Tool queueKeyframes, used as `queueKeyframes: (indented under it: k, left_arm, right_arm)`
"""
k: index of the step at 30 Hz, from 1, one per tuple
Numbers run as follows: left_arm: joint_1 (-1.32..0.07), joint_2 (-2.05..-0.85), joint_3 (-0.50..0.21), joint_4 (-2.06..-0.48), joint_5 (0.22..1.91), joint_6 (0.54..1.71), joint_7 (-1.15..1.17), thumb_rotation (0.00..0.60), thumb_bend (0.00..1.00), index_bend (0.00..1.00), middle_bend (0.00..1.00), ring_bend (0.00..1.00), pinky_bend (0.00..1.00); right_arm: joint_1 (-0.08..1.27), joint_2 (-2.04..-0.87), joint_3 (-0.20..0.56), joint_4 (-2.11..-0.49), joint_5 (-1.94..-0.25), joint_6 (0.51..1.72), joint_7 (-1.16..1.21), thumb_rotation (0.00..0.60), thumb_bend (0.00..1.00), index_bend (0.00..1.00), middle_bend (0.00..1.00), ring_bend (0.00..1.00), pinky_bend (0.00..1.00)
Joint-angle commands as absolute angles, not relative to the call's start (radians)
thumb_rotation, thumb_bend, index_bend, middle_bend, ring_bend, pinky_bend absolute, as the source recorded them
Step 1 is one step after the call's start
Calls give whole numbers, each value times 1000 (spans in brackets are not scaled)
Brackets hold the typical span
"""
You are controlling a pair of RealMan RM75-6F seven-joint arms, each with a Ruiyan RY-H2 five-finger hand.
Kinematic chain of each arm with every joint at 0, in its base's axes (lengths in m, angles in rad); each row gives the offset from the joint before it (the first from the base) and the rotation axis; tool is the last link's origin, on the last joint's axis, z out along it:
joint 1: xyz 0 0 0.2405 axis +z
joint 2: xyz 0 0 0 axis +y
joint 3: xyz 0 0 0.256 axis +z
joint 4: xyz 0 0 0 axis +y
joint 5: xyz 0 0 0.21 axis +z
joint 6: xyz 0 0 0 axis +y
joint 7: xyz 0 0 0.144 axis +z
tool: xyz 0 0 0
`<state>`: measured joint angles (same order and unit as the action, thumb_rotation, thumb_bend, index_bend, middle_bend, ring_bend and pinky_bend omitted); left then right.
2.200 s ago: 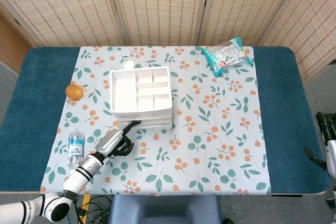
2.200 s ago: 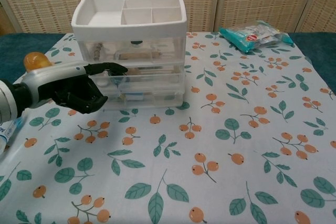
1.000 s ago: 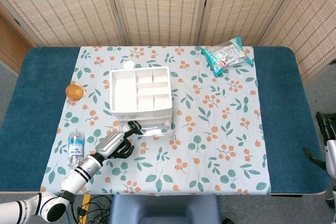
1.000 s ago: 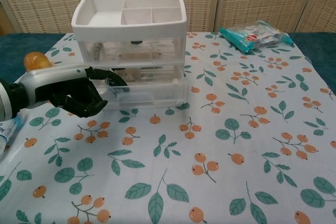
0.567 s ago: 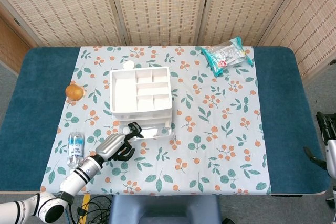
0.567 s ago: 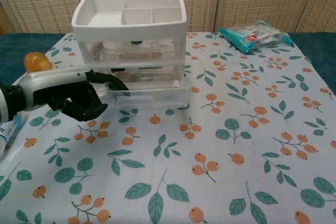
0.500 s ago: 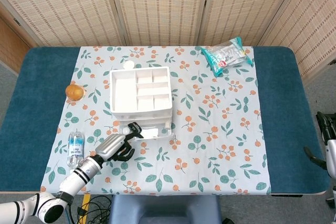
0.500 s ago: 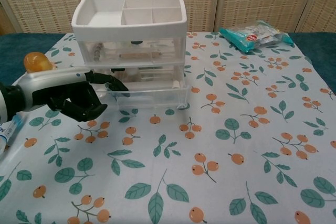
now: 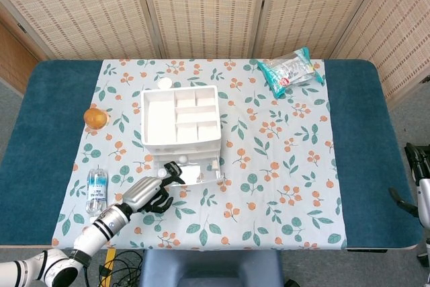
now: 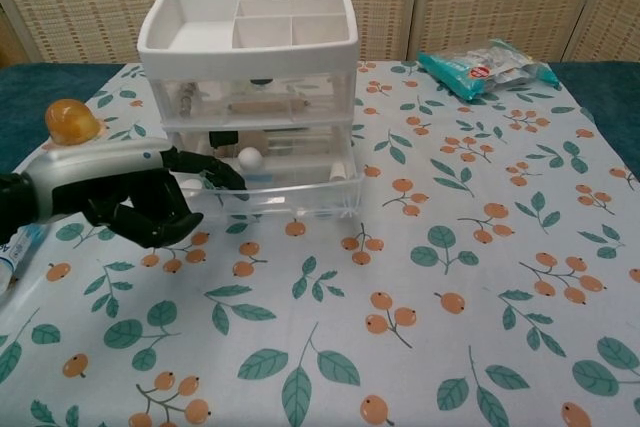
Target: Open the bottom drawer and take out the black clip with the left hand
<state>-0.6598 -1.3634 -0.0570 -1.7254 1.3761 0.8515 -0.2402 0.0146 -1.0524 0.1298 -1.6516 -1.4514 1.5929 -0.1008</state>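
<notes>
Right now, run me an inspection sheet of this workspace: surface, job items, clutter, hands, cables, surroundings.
Surface: table with blue cover under a leaf-and-berry cloth.
Job's things: white drawer organiser; bottom drawer pulled partly out, a white ball inside; black clip not clearly identifiable.
Clutter: orange ball, water bottle, teal snack bag.
Hands: left robot hand hooks a finger on the drawer's front left corner; right robot hand barely in view at the table's right edge.
Cables: a few under the table's near edge.
Surroundings: woven folding screens behind.
</notes>
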Motion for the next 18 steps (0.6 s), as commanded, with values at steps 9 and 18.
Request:
queueKeyframes:
  k: [9, 18]
  left_arm:
    - [-659, -1353, -37, -1743, 1409, 854, -248, 510, 556, 258, 900, 1000, 1000]
    - [-659, -1352, -33, -1744, 1412, 858, -253, 505, 555, 251, 900, 1000, 1000]
  right_arm:
    - [13, -1052, 130, -1652, -1448, 1594, -102, 600, 237, 0, 131, 53, 0]
    - [13, -1052, 131, -1652, -1447, 1593, -100, 600, 238, 0, 131, 53, 0]
